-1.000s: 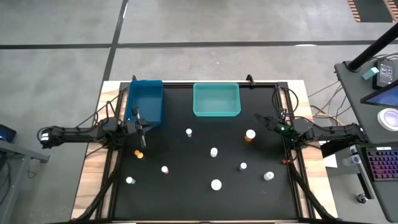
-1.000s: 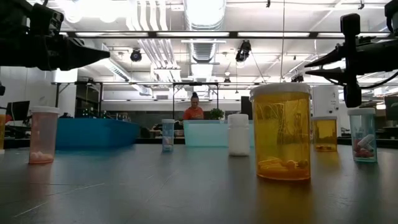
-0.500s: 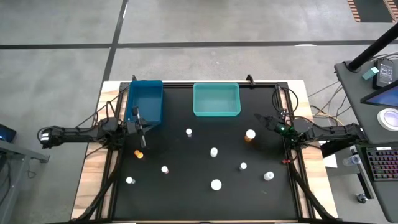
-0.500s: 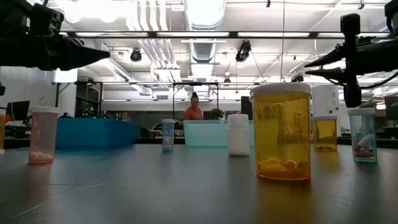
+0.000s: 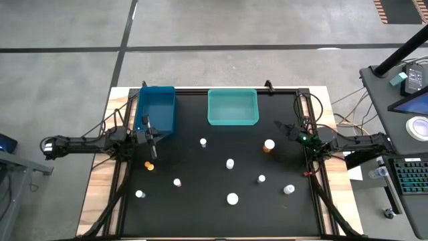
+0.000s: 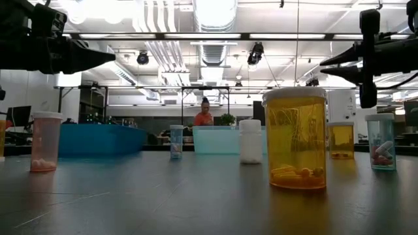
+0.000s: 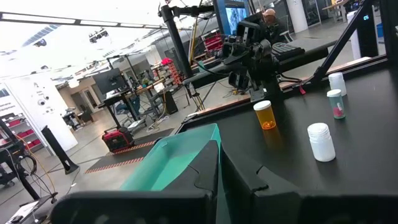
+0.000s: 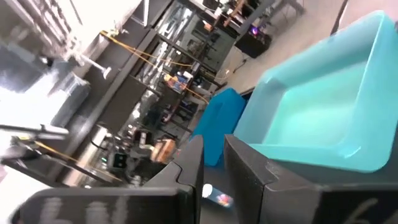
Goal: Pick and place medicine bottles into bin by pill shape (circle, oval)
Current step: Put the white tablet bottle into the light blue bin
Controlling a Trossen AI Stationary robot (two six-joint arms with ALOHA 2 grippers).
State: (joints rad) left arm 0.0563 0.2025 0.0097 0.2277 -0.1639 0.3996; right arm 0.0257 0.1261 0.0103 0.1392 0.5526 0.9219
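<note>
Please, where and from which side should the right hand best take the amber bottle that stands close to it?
Probably from above, closing on the white cap of the amber bottle: it stands upright, apart from other bottles, beside the right hand, which is open.

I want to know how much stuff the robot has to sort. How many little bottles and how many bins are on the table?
Medicine bottles: 9
Blue bin: 1
Teal bin: 1
Total: 11
</note>
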